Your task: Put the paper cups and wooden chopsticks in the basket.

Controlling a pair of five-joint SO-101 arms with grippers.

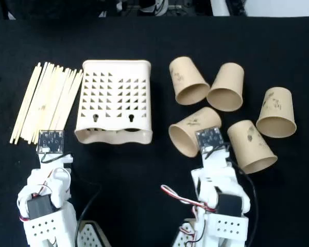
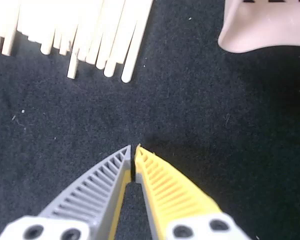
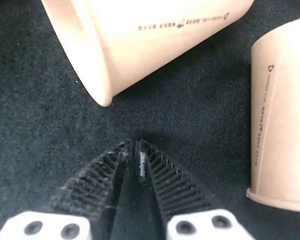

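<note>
Several wooden chopsticks lie in a loose bundle at the left of the black table. A cream slotted basket lies beside them, in the middle. Several brown paper cups lie on their sides at the right; the nearest are one and another. My left gripper is shut and empty, just short of the chopstick ends, with the basket's corner off to the side. My right gripper is shut and empty, between one cup's rim and a second cup.
The left arm and the right arm stand at the table's near edge. Three more cups lie farther back on the right. Bare black cloth stretches between the two arms, in front of the basket.
</note>
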